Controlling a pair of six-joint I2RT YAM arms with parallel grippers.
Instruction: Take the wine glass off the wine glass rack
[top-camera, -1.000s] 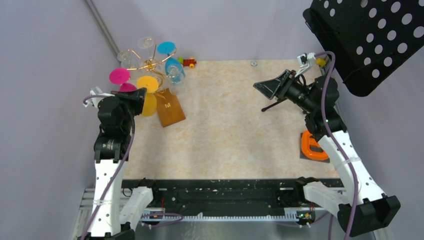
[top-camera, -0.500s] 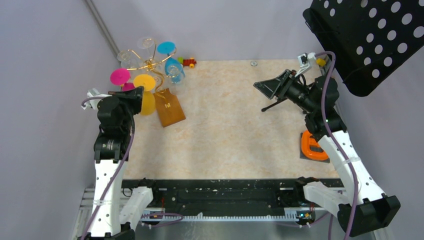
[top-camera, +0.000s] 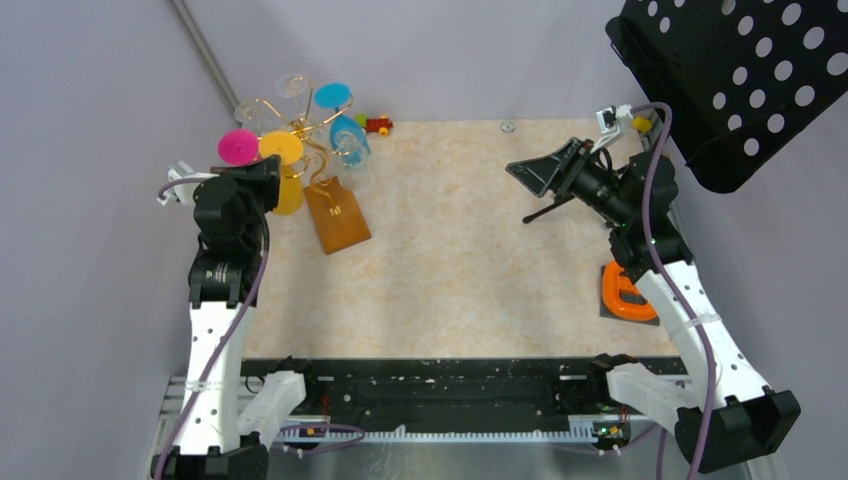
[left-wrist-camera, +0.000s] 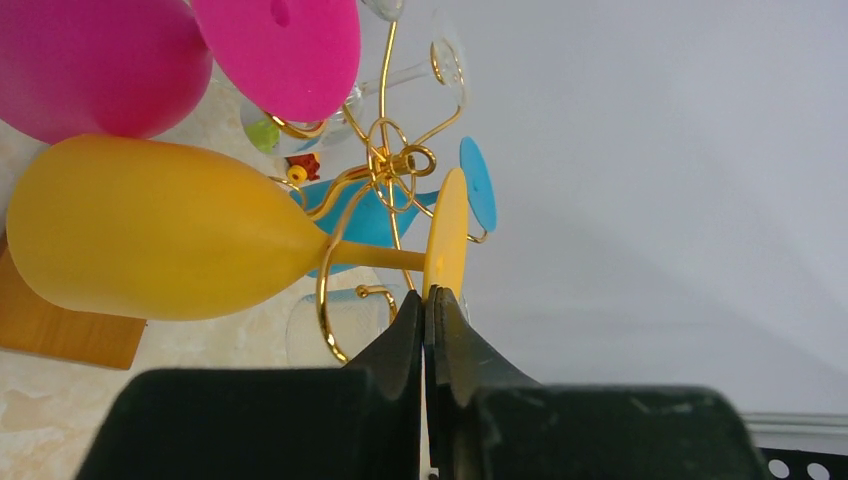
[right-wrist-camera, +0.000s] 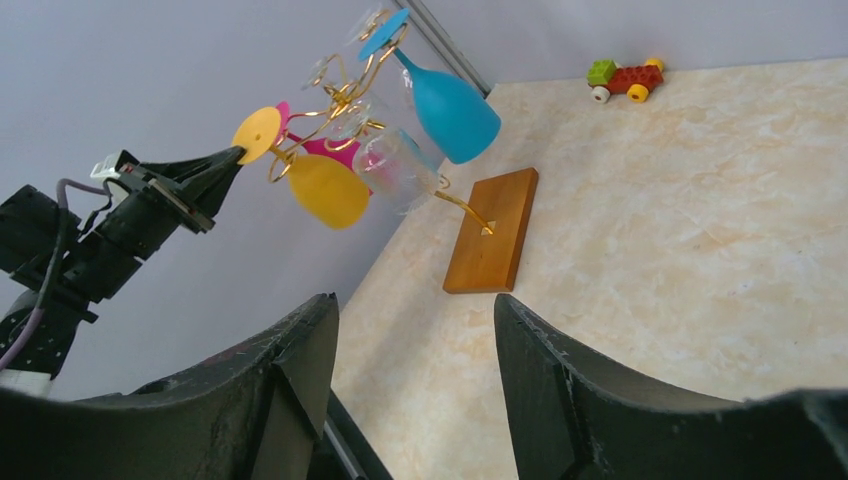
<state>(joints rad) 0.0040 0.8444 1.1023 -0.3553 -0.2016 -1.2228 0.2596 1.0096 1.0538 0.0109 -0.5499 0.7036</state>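
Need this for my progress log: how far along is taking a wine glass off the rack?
Done: the left gripper has its jaws pinched shut on the foot rim of the yellow wine glass. In hand: freeing it, as its stem sits inside a curl of the wine glass rack. Left: drawing the glass clear of the wire. The right gripper hangs open, far from the rack.

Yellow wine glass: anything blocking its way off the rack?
The left gripper pinches the yellow wine glass by its foot. The wine glass rack curls gold wire across its stem, and the pink wine glass hangs close beside.
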